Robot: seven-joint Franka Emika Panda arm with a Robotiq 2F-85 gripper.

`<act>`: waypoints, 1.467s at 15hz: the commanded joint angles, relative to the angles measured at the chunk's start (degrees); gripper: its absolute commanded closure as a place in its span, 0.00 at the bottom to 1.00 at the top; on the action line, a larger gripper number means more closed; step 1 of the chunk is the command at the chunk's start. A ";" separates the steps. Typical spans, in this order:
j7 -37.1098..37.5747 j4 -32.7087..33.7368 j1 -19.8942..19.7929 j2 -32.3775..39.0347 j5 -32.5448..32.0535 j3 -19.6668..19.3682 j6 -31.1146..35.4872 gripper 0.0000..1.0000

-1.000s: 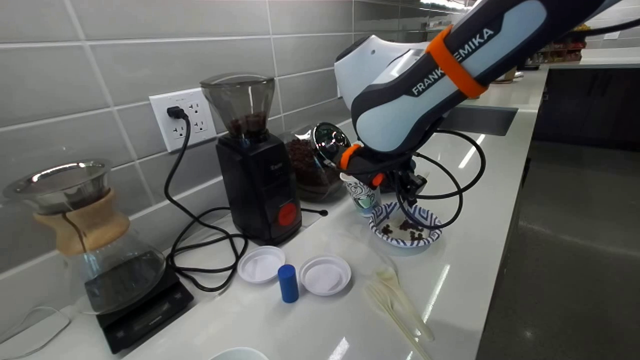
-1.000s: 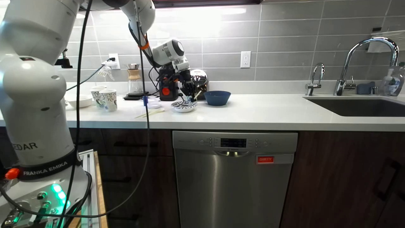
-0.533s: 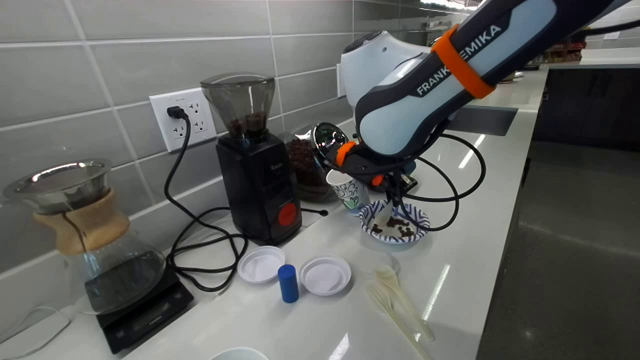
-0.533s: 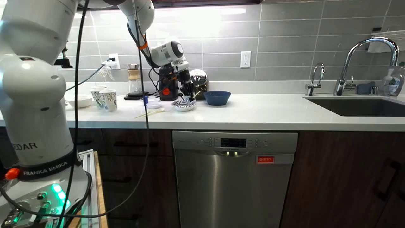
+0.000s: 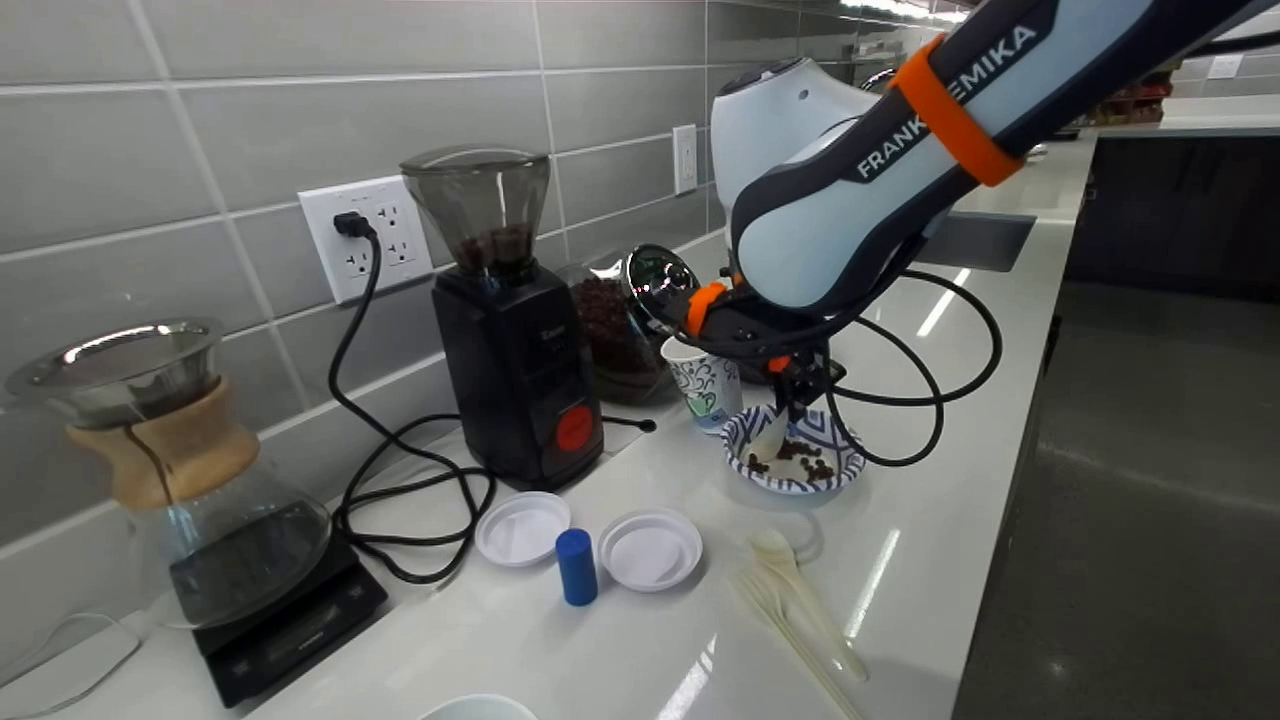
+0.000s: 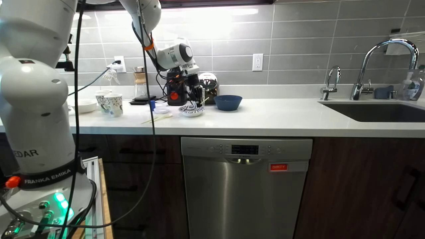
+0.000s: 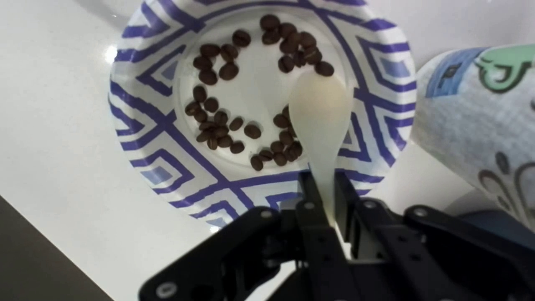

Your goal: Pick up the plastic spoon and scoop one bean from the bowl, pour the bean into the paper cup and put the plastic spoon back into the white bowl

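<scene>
My gripper (image 7: 324, 177) is shut on the plastic spoon (image 7: 321, 113) by its handle. The spoon's head is over the white bowl (image 7: 200, 172) with the blue pattern, its tip beside several beans. No bean shows on the spoon's visible face. Several dark beans (image 7: 215, 129) lie scattered in this bowl. The spoon (image 5: 768, 440) slants down into the patterned bowl (image 5: 843, 450) in an exterior view. The paper cup (image 5: 706, 385) stands close beside the bowl, and also shows in the wrist view (image 7: 472, 117). The dark blue bowl (image 6: 227, 103) stands beyond, in an exterior view.
A black grinder (image 5: 520, 370) and a glass jar of beans (image 5: 610, 330) stand by the wall. Two white discs (image 5: 650, 550), a blue cylinder (image 5: 576, 567), and a loose fork and spoon (image 5: 800, 590) lie on the counter. Several cups (image 6: 114, 104) stand near the robot base.
The patterned bowl and the paper cup have shifted left in an exterior view, then slightly back right. The spoon head has become visible, slanting into the bowl. The arm has moved slightly.
</scene>
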 commanded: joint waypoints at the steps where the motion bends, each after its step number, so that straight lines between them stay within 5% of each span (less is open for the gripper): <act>1: -3.84 -3.77 -0.46 -2.43 2.05 0.48 3.01 0.97; 22: -30.61 -14.31 -4.34 -8.72 20.03 3.80 8.99 0.97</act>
